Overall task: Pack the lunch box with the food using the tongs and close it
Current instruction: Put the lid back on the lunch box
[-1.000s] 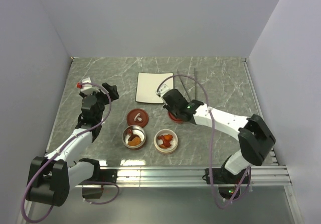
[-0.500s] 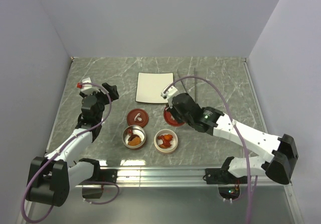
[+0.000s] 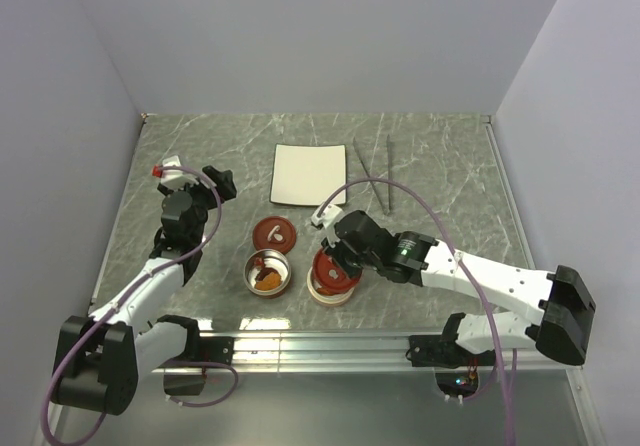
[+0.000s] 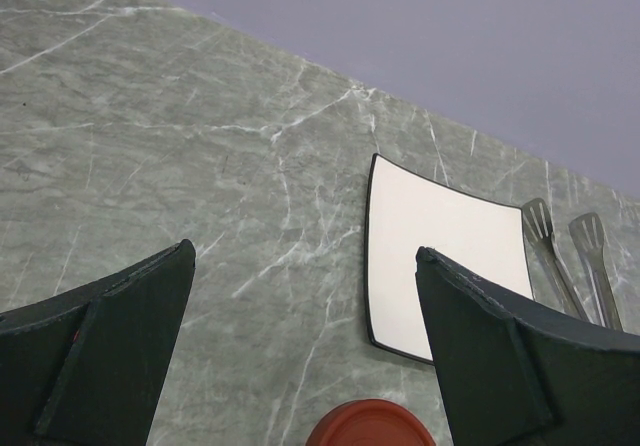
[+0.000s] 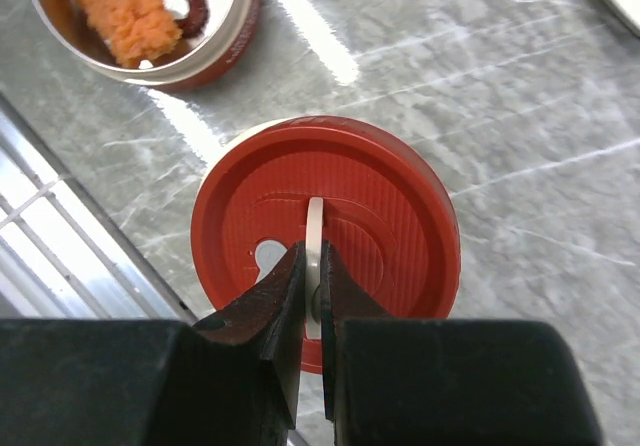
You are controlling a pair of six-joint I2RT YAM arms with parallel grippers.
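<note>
The lunch box is two round metal tins. The left tin stands uncovered with orange and dark red food inside. My right gripper is shut on the white handle of a red lid and holds it over the right tin, hiding most of what is inside. Whether the lid is seated I cannot tell. A second red lid lies flat behind the left tin. The tongs lie at the back right, beside the white plate. My left gripper hangs open and holds nothing at the far left.
The metal rail runs along the near table edge, just in front of the tins. Grey walls close in the table on the left, back and right. The right arm's purple cable arches over the table's right half.
My right gripper has carried the red lid from beside the plate toward the near edge and over the right tin, which showed its food before. The left arm has not moved.
</note>
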